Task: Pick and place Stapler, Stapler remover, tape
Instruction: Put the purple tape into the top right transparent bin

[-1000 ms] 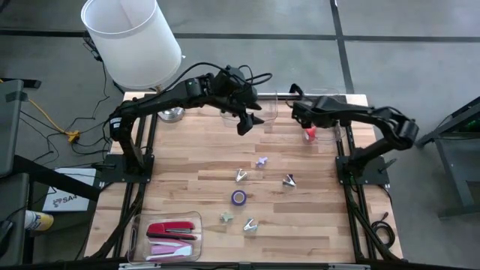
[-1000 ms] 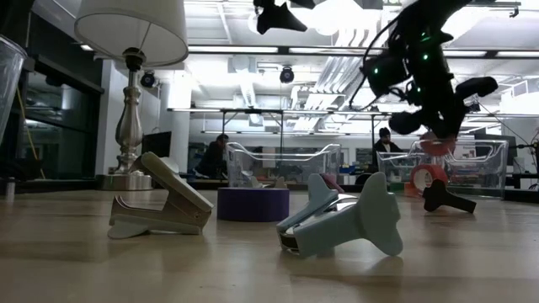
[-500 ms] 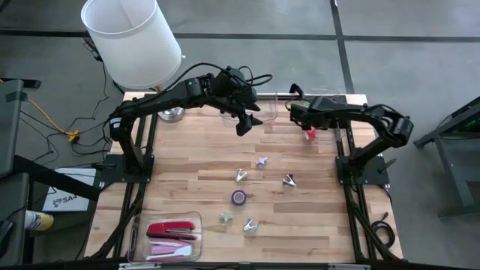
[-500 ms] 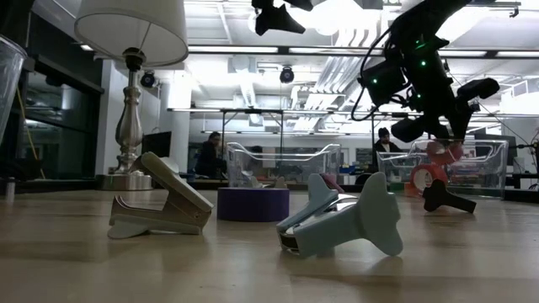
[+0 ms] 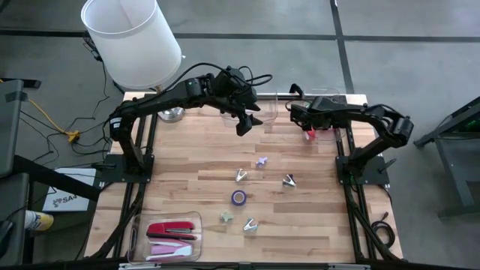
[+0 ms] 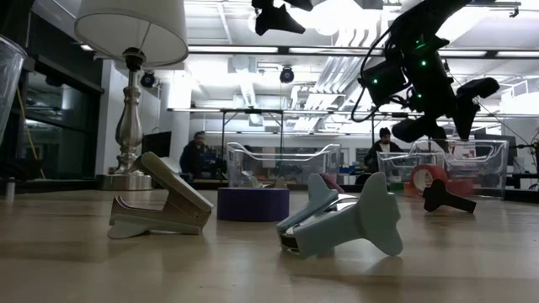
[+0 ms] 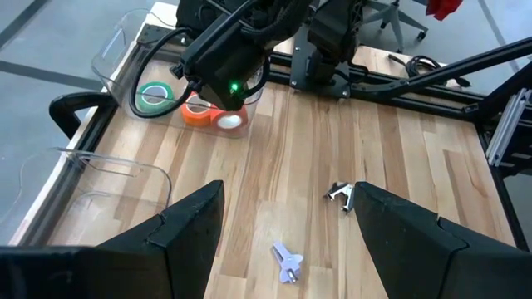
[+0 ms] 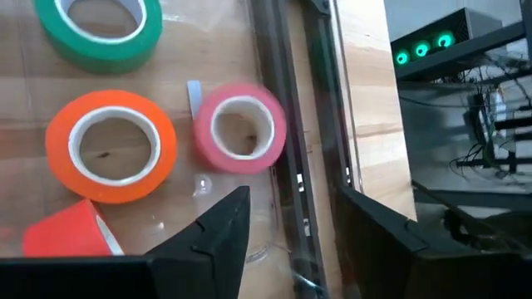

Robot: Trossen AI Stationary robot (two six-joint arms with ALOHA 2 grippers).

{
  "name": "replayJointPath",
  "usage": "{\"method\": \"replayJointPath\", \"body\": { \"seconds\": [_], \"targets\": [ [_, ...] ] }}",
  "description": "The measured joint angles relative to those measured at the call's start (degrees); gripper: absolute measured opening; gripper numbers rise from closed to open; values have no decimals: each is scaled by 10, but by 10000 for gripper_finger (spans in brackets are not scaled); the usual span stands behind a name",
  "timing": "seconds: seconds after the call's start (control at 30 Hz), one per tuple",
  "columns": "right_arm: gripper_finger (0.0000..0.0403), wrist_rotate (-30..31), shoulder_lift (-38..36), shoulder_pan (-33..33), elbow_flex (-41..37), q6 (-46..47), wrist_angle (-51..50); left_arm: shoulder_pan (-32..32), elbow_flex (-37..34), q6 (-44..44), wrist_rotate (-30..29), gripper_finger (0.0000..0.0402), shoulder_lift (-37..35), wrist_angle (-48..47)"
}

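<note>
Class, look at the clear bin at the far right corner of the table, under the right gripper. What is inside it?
The clear bin holds a green tape roll, an orange tape roll and a pink tape roll. The open right gripper hangs over it, covering part of its floor.

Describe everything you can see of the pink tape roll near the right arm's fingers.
The pink tape roll is a small ring with a pale inner core, lying flat inside the clear bin with its hole facing up. It sits apart from the orange roll and the green roll. The right gripper hovers above, open, not touching it.
</note>
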Motion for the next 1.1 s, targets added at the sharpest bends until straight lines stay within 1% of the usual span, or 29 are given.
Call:
{"method": "replayJointPath", "body": {
  "seconds": [0.13,0.27,0.5,0.73,0.97,1.1],
  "targets": [
    [168,-4,-4,2,0,-38,0,0,0,3,-5,264,0,0],
    [169,6,-30,17,0,-54,1,0,0,4,-11,264,0,-15],
    [169,13,-114,40,0,-93,43,0,0,3,-48,264,0,-96],
    [170,-11,-191,56,0,-168,105,0,0,-2,-66,264,0,-179],
    [170,-28,-231,72,0,-227,152,-3,0,-36,-65,264,0,-229],
    [170,-34,-244,82,0,-260,168,-21,0,-23,-77,264,0,-257]
  ]
}}
